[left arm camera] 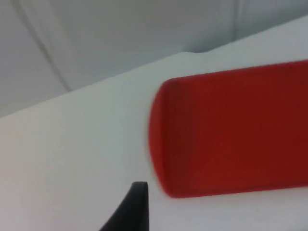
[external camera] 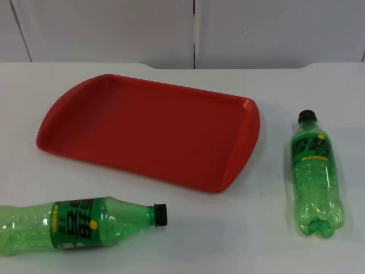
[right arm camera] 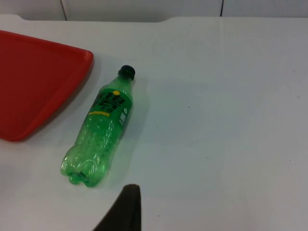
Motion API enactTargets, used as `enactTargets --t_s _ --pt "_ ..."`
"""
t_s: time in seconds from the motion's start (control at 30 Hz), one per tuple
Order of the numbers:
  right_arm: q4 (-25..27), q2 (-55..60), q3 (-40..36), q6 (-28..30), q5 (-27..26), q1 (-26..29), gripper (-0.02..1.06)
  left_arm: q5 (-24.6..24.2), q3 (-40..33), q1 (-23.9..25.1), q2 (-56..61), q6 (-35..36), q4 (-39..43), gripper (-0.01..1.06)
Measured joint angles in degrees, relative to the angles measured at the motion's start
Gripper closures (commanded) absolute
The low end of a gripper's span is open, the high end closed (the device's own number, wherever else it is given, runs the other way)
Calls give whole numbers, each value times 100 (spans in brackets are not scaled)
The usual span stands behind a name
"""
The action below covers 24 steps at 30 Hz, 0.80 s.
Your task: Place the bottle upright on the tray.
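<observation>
Two bottles lie flat: near bottle (external camera: 85,222) cap rightward, right bottle (external camera: 315,174) cap toward wall.

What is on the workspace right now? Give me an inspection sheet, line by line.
Surface: white table.
Job's things: red tray; left bottle and right bottle, green, both lying flat on the table beside the tray, caps on.
Clutter: nothing seen.
End effectors: left end effector above the table near the tray's end; right end effector above the table near the right bottle's base.
Cables: nothing seen.
Surroundings: grey wall behind the table.
</observation>
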State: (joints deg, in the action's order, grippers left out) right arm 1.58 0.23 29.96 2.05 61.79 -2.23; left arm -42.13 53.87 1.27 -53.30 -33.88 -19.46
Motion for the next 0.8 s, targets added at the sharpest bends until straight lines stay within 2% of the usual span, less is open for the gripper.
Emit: enactTargets --t_s 0.03,0.07,0.23,0.27,0.4,0.53,0.63,0.8 --pt "0 0 0 0 0 0 3 4 10 0 -164 -379 -290 0" --pt "0 0 0 0 0 0 3 4 10 0 -164 -379 -290 0" --pt "0 0 0 0 0 0 3 -85 22 0 -870 -2044 -1211 0" --pt "0 0 0 0 0 0 3 -85 22 0 -870 -2044 -1211 0" --pt "0 0 0 0 0 0 3 -393 22 0 -1406 -2995 -1589 0" --pt "0 0 0 0 0 0 3 -536 22 -120 -1791 -3517 -1593 0" --pt "0 0 0 0 0 0 3 -661 22 -423 -2064 -3851 -1318 0" --pt "0 0 0 0 0 0 3 -660 22 -804 -2343 -3944 -854 0"
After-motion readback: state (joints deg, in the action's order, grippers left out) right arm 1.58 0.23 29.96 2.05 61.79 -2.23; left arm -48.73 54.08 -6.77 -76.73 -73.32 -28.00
